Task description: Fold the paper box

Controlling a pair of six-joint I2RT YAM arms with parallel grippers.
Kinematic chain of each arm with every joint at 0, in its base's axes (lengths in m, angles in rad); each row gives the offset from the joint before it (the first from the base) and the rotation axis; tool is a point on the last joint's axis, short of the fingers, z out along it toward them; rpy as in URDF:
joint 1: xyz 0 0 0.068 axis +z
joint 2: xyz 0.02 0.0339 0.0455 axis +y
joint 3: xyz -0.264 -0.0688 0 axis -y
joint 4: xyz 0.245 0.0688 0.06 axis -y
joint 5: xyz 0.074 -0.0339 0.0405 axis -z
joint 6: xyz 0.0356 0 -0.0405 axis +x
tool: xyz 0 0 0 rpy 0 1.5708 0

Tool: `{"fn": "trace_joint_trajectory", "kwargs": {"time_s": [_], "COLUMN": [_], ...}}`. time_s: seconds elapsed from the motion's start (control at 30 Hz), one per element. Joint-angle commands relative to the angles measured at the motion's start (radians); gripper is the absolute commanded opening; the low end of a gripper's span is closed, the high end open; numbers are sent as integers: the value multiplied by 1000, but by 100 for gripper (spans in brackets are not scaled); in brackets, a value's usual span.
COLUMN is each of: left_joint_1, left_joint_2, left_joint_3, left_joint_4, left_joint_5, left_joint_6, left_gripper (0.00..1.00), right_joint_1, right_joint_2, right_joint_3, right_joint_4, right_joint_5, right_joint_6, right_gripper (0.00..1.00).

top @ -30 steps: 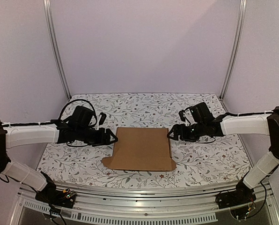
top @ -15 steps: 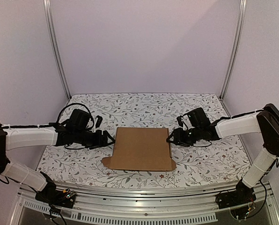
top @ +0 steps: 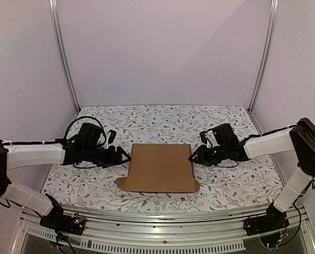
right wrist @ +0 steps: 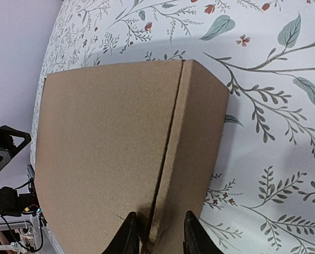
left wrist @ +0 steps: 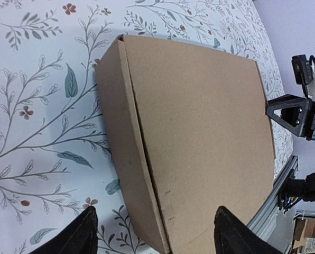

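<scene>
Brown cardboard, the box point(top: 160, 168) lay shut and flat in the middle of the flowered table point(top: 147, 119), between my two arms, with a small tab point(top: 120, 183) poking out at its near-left corner.

On the left, my left pincer point(top: 124, 156) was released, fingers spread wide on either side of the box's left wall. Whether they touched it, the wrist view did not show. My worry on this side was a shove. The box looked light and nothing pinned it, so coming in too low or too fast would probably slide it right instead of getting a finger under an edge. The loose tab could also drag and twist the box round.

On the right, my right pincer point(top: 193, 157) sat at the opposite wall, fingers set narrow astride the seam between top panel and side. I could not tell whether they were clamped on the cardboard or only resting there. With so thin a bite, I judged a pull might slip off, or bend the board away from its crease. If one arm lifted alone, the box would likely skew.
</scene>
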Motion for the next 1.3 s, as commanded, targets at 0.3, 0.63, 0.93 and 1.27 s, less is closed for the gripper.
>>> {"fn": "trace_joint_trajectory", "kwargs": {"time_s": [0.3,0.63,0.93,1.27], "left_joint_1": [13,11,-15,-31], "left_joint_2": [74,124,181,309], "left_joint_3": [-62,-82,-191,-221], "left_joint_4": [194,274,551,828], "left_joint_5": [162,209,232,257], "left_joint_6": [-79,-127,-292,-401], "left_gripper": [80,89,99,99], "right_joint_1": [2,-1,-1,-1], "right_joint_2": [-22,-43,-37,-63], "right_joint_3": [-84,-123,-128,-146], "right_joint_4": [-64,-73,-75,-80], "right_joint_5": [93,123,126,130], "right_joint_6": [1,-14,-20,-26], "right_gripper": [1,0,0,0]}}
